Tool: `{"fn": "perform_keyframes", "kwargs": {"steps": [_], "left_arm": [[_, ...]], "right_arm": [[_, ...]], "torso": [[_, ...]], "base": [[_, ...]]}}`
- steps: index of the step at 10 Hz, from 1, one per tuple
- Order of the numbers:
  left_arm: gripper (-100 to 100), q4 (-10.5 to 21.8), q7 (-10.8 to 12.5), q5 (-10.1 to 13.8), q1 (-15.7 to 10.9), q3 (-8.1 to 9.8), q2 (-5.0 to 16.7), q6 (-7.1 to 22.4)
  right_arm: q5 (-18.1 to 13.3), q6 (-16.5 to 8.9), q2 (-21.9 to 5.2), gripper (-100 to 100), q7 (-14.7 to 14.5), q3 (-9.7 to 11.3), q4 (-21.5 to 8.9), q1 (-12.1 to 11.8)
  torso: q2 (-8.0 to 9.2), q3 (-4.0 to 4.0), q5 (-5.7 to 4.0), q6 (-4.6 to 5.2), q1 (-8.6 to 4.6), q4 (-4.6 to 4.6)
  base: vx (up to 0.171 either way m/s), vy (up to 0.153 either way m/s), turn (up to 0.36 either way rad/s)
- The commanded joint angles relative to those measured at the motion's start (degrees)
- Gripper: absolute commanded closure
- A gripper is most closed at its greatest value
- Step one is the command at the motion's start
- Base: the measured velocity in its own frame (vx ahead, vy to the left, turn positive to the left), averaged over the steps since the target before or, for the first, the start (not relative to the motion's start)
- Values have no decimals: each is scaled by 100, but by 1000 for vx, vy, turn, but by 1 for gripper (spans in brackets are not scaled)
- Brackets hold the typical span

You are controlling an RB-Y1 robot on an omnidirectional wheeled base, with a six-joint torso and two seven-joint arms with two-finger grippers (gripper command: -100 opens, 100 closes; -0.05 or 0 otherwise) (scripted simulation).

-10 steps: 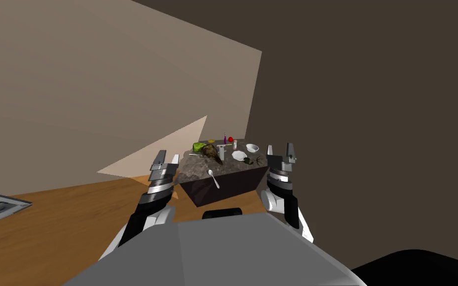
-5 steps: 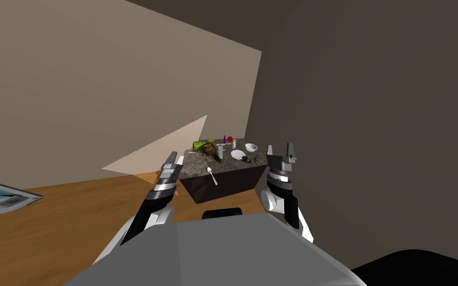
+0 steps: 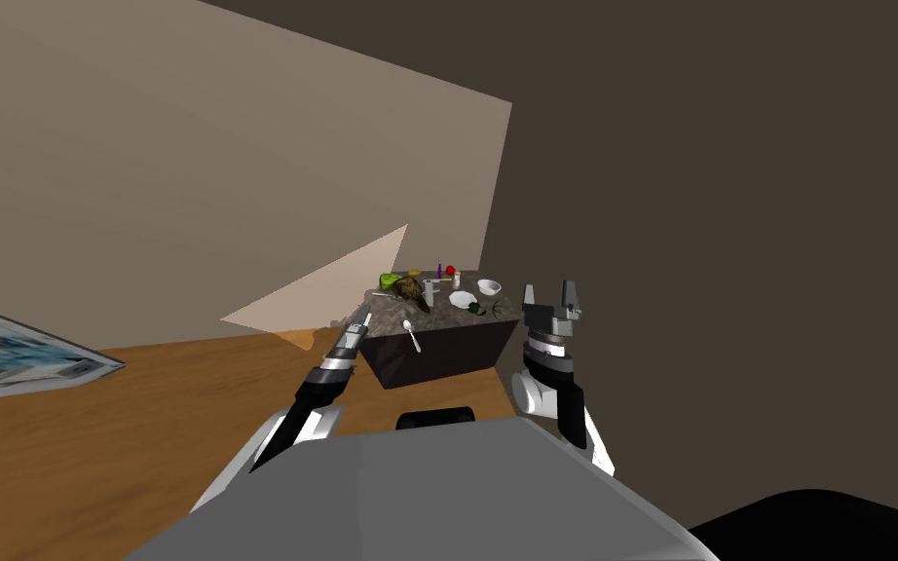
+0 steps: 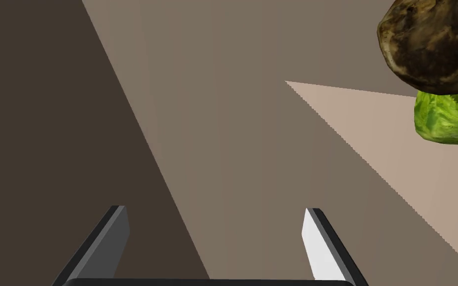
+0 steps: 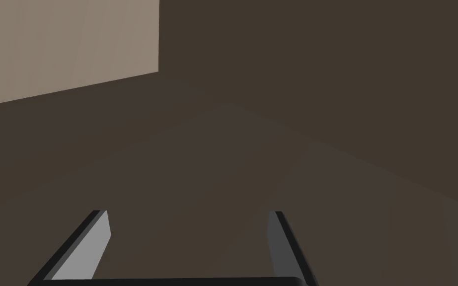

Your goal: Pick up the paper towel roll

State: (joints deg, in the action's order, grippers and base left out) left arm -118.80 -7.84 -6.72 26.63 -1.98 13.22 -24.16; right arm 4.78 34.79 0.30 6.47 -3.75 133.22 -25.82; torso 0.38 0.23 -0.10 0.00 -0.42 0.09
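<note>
A small table (image 3: 437, 346) with a speckled top and dark sides stands ahead in the head view. A small light grey upright cylinder (image 3: 431, 288), the likeliest paper towel roll, stands near the top's middle, beside a brown lumpy thing (image 3: 412, 292). My left gripper (image 3: 364, 314) reaches to the table's near left corner, short of the cylinder. In the left wrist view that gripper (image 4: 215, 209) is open and holds nothing, with the brown lump (image 4: 431, 44) and a green leafy thing (image 4: 444, 119) off to one side. My right gripper (image 3: 549, 292) is raised by the table's right side, open (image 5: 188, 213).
Also on the table are a spoon (image 3: 412, 336), a white plate (image 3: 463, 299), a white bowl (image 3: 489, 286), a purple bottle (image 3: 439, 268) and a red thing (image 3: 450, 270). A dark wall (image 3: 729, 243) runs close on the right. A flat blue-and-white panel (image 3: 18, 351) juts in at the left above the wooden floor (image 3: 145, 419).
My left arm has stretched forward and rolled, bringing its gripper from beside the table up to the near left corner. The head view has shifted a little. My right arm has stayed put.
</note>
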Motion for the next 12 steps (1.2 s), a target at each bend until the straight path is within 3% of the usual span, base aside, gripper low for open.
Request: {"fn": "perform_keyframes", "kwargs": {"steps": [1,7,12], "left_arm": [[-100,222,-128,-101,-127,-12,122,112],[-100,908,-622,-552,-422,64,457,582],[-100,1505,-1032,-997,-634,393,709,1064]], "right_arm": [[0,0,0,0,0,0,0,0],[0,0,0,0,0,0,0,0],[0,0,0,0,0,0,1,-1]], "torso": [[0,0,0,0,0,0],[-23,-14,-2,1,-6,-5],[-43,-25,-5,2,-20,-9]], "base": [[-58,-103,33],[-47,-106,-12],[5,-151,-97]]}}
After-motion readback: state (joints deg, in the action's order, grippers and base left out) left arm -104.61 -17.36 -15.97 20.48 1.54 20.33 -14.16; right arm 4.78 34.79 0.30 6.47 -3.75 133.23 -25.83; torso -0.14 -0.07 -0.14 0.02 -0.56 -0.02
